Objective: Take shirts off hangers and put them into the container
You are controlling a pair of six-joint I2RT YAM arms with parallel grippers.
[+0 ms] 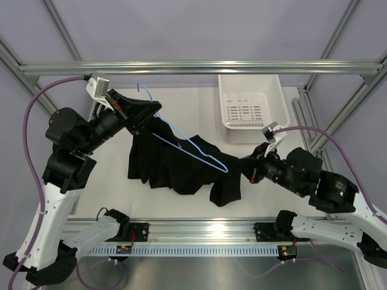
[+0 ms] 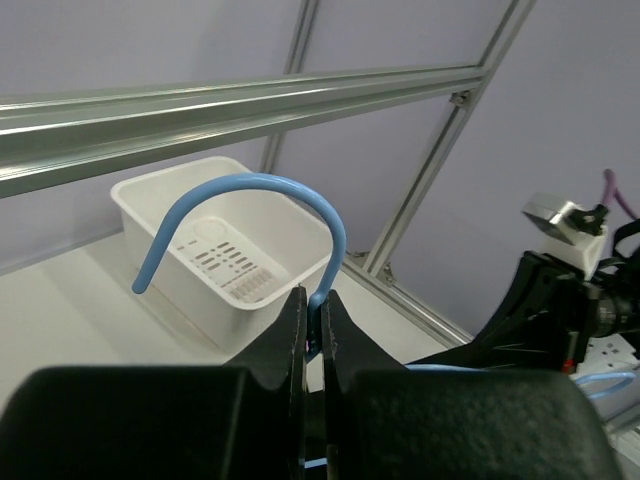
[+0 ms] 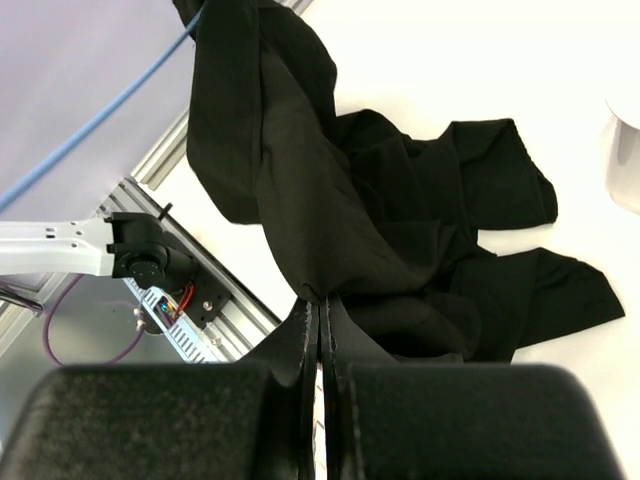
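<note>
The black shirt [image 1: 175,163] hangs crumpled from the light-blue hanger [image 1: 225,170] and trails onto the white table. In the right wrist view the shirt [image 3: 370,200] drapes from the hanger's wire [image 3: 100,115] down to my jaws. My left gripper [image 1: 144,112] is shut on the hanger's neck, just under the hook [image 2: 250,185], and holds it raised; the left wrist view shows the left gripper [image 2: 313,300] pinching the blue wire. My right gripper [image 1: 245,164] is shut on a fold of the shirt, seen at the right gripper [image 3: 320,302]. The white slotted container [image 1: 251,80] stands at the back right, holding nothing.
An aluminium frame rail [image 1: 193,67] crosses the back above the table, with slanted posts at both sides. The arm bases and a slotted front rail [image 1: 199,229] line the near edge. The container [image 2: 215,260] sits behind the hook in the left wrist view.
</note>
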